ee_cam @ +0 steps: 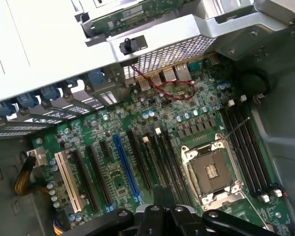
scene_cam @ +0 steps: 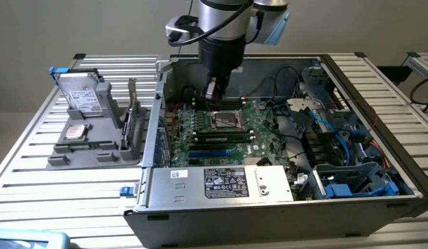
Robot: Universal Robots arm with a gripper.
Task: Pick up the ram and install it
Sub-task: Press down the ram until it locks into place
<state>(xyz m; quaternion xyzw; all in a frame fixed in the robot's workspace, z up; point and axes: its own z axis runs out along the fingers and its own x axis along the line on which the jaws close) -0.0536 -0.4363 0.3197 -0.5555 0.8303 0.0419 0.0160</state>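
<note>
A: Exterior view first. Where is the end effector (scene_cam: pixel 212 92)?

B: Down inside the open computer case (scene_cam: pixel 200 218), hanging over the far edge of the processor socket (scene_cam: pixel 226 119). Clenched, with nothing clearly pinched between the tips.

A: And the ram (scene_cam: pixel 224 137)?

B: Lying along a slot just near of the socket, between two pale end clips, label strip facing up. Looks seated, probably so the clips can lock it level with the board. Well apart from the end effector.

A: Anything on the table (scene_cam: pixel 62 207)?

B: A grey tray (scene_cam: pixel 69 161) at the exterior view's left. Holds spare parts, including a wider card (scene_cam: pixel 133 116) stood on edge, likely for easy pinching from above.

A: Now the wrist view.

B: End effector (ee_cam: pixel 163 209) drawn tight, tips together, pointing straight down at the motherboard. Beside it, the empty socket (ee_cam: pixel 214 172) and a bank of black memory slots (ee_cam: pixel 246 142) beyond. Blue expansion slot (ee_cam: pixel 124 164) on the other side.

A: Ram visible here?

B: Cannot tell which slot carries it from this angle.
</note>
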